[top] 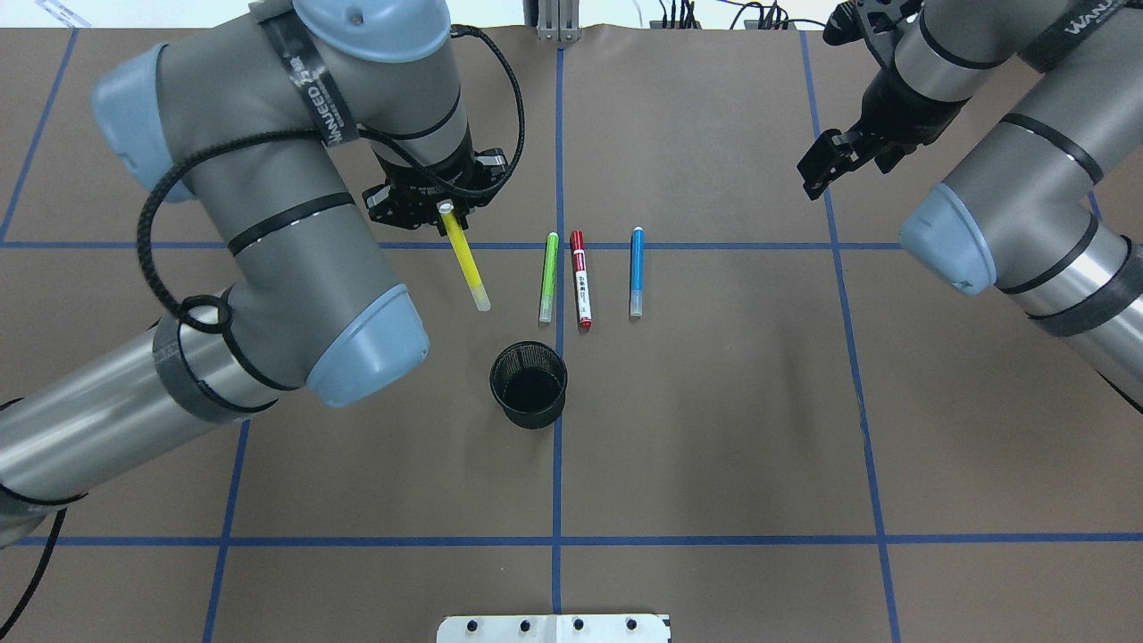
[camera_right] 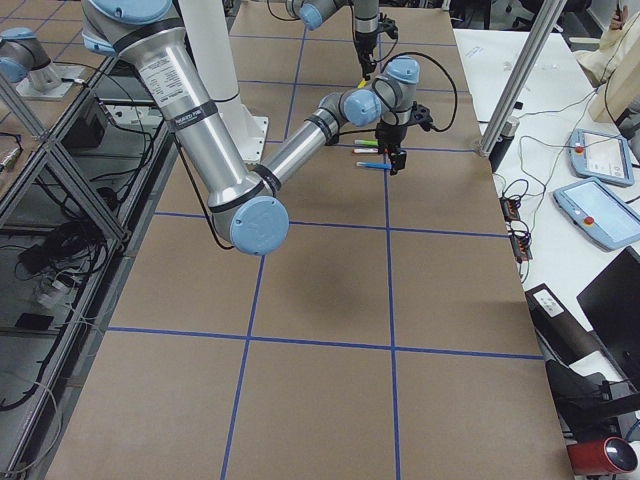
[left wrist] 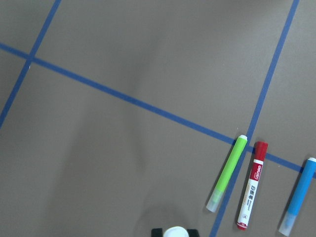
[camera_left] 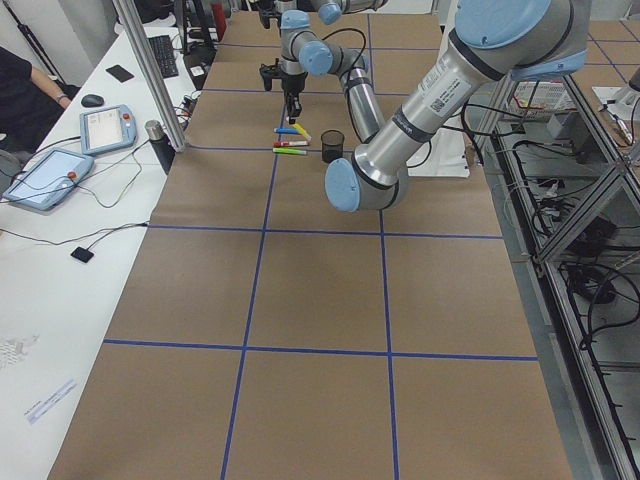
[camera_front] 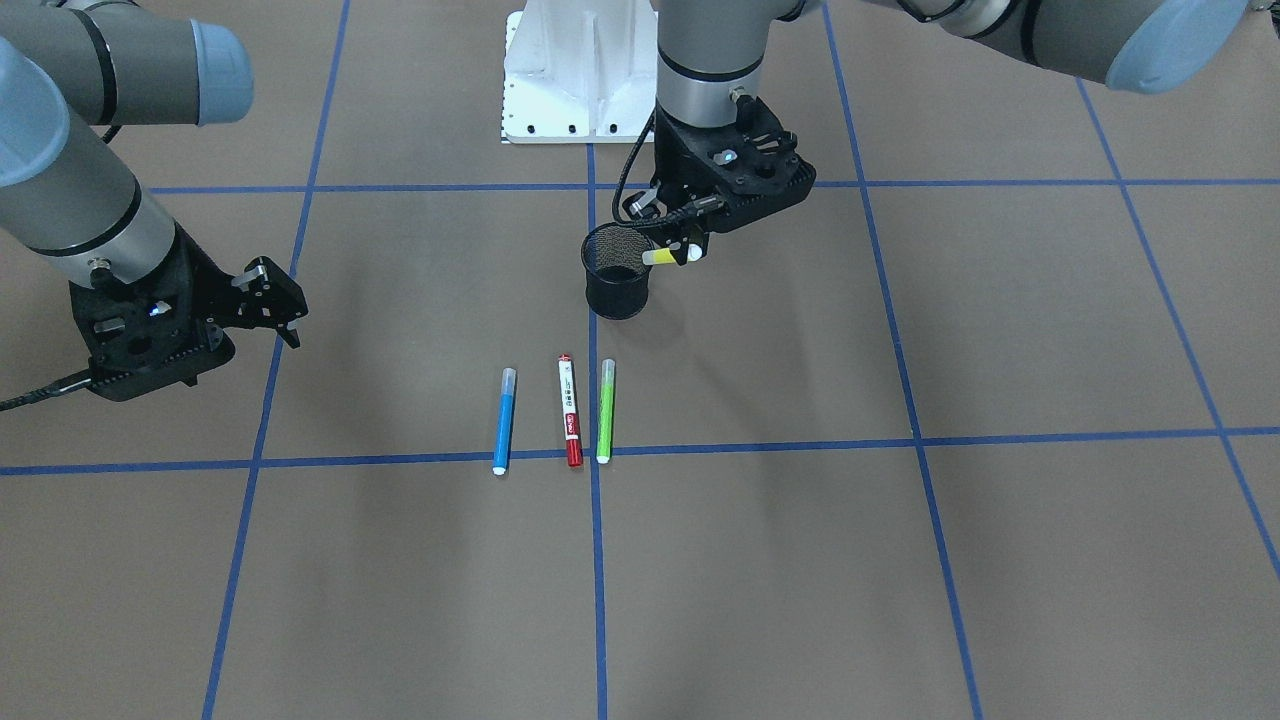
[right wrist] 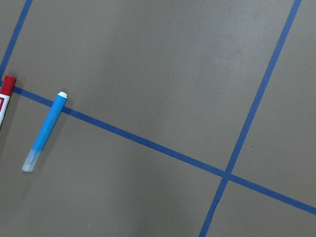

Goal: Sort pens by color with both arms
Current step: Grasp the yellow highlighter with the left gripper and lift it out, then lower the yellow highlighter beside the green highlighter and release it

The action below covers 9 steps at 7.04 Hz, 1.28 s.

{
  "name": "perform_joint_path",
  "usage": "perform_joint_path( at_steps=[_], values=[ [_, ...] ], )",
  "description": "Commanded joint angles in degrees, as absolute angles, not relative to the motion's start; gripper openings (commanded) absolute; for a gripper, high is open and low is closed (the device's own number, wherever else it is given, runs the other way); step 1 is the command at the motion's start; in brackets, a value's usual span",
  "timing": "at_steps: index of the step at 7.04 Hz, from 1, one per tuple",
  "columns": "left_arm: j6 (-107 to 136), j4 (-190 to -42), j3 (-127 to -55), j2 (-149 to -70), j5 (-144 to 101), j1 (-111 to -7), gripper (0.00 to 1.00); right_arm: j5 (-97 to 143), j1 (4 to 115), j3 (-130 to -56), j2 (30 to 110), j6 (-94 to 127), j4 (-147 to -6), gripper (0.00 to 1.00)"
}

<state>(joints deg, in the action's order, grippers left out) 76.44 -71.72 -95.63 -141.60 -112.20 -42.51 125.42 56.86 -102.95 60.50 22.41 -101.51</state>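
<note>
A robotics lab: two grey arms (camera_left: pixel 430 100) over a tape-gridded table (camera_left: pixel 320 290), teach pendants (camera_left: pixel 45 178), aluminium framing (camera_left: pixel 150 70), cables (camera_left: pixel 605 300).

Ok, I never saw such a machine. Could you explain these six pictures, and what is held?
Two grey robot arms work at a table with blue tape lines. One picture faces the robot, one looks down from behind it, two look along the table from its ends, two come from wrist cameras. Three pens lie side by side: a green pen, a red-and-white pen, a blue pen. A black mesh cup stands nearby. The left gripper holds a yellow pen by one end; the right gripper is open and empty.
</note>
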Motion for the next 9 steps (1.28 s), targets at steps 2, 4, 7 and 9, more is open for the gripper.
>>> perform_joint_path(
  at_steps=[2, 4, 7, 9],
  values=[
    [66.65, -76.2, -83.08, -145.98, -117.05, -46.4, 0.17, 125.42, 56.87, -103.18, 60.82, 22.5, -101.51, 0.99],
    [59.8, -76.64, -78.6, -146.42, -117.94, -46.85, 0.17, 125.51, 56.78, -103.18, 60.91, 22.5, -101.51, 0.99],
    [57.66, -81.97, -72.19, -147.74, -121.2, -46.15, 0.17, 125.51, 56.95, -103.18, 60.82, 22.5, -101.51, 0.99],
    [57.66, -82.18, -71.37, -147.83, -122.08, -44.4, 0.17, 125.51, 57.13, -103.18, 60.82, 22.41, -101.51, 0.99]
  ],
)
